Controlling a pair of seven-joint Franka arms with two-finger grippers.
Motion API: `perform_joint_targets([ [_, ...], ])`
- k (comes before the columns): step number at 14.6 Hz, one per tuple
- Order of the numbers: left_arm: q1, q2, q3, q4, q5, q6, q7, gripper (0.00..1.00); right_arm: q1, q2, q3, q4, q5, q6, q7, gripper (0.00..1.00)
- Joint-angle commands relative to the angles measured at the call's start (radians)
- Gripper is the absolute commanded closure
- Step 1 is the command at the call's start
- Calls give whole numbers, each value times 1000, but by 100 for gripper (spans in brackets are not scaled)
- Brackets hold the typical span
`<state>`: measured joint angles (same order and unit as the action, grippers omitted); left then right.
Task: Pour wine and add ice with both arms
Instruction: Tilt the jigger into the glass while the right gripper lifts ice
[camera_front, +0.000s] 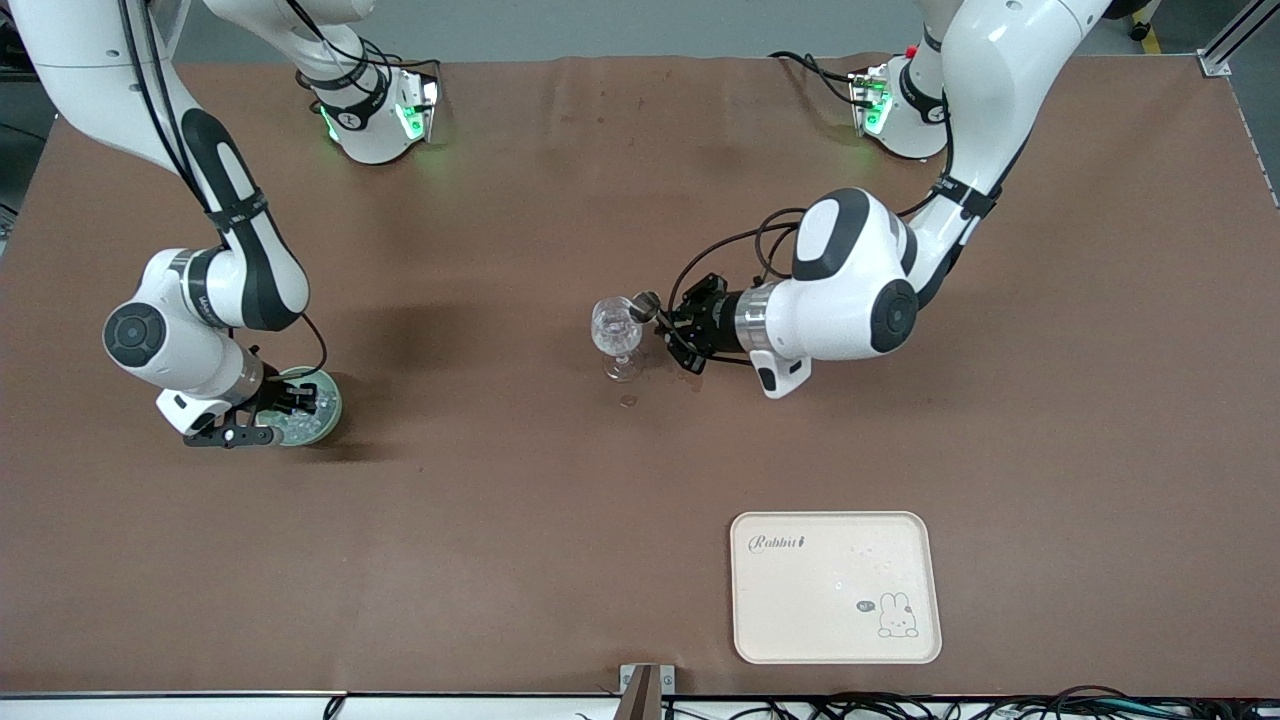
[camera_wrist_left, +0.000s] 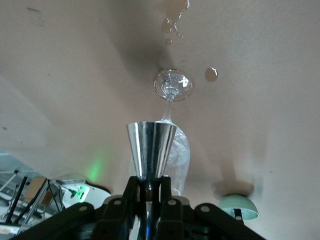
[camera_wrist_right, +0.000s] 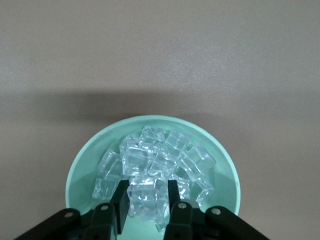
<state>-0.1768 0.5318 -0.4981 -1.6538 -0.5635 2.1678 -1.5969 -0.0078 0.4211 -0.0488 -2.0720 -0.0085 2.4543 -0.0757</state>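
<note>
The brown desk (camera_front: 560, 520) carries everything, and both arms are at work on it. The left arm (camera_front: 850, 290) reaches toward the middle of the desk, its left hand (camera_front: 668, 322) clamped tight on a small steel jigger cup (camera_wrist_left: 150, 149), whose mouth is tipped sideways against the rim of the wine glass (camera_front: 616, 335). Judging from this, the pouring step is under way or just ending; a few spilled drops (camera_wrist_left: 211, 74) lie on the desk by the glass foot.

The right arm (camera_front: 190, 300) works at its own end of the desk, the right hand (camera_wrist_right: 145, 200) lowered into the mint-green bowl (camera_wrist_right: 85, 165). Its fingers (camera_wrist_right: 121, 197) straddle a cube of the ice (camera_wrist_right: 150, 165) heaped in the bowl, the gap narrow and the pads close on the cube's sides; a firm grip is not yet certain.

The next move probably calls for a secure pinch on one slippery cube, a straight lift out of the heap, and a carry to the glass once the jigger is tilted back and drawn clear of the rim.

The cream tray (camera_front: 836, 640), nearest the front camera, reads "Rabbit" in script, with a small cartoon rabbit and a speech bubble too small to read.
</note>
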Motion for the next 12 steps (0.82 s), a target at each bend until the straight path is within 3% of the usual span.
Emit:
perform_joint_targets([
  [1,-29,-13,3,-1,63,38,-69,100,0,-25,1,-14,-10,-34,7,84],
  [5,-43,-13,1,0,164,38,-148,100,-9,-116,1,21,-10,-156,8,90],
  [12,-93,-12,3,29,309,38,-285,100,-44,-290,0,205,-8,-504,11,92],
])
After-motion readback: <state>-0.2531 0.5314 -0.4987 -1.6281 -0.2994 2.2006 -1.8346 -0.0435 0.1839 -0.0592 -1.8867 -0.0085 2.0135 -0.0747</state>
